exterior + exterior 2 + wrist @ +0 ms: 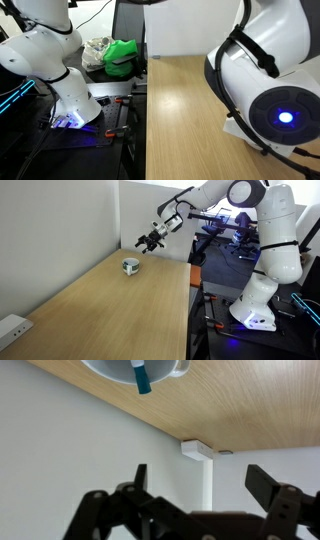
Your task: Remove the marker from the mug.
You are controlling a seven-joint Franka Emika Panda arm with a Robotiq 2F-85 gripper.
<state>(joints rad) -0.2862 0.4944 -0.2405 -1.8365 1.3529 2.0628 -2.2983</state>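
The mug [131, 266] stands near the far end of the wooden table [110, 310]. My gripper [148, 242] hangs in the air above it and slightly to one side, not touching it. The wrist view is upside down. There the mug's white rim [110, 372] shows at the top edge, and the marker [141, 377] sticks out of it with its blue-teal part showing. The gripper's two dark fingers [200, 485] are spread wide apart with nothing between them. The mug and marker are hidden in the exterior view filled by my arm.
A white box [12, 330] sits at the table's near corner, and it also shows in the wrist view [197, 451]. A white wall runs along the table. My own base [70, 95], a green bag [122, 55] and cluttered equipment [225, 235] stand beside the table.
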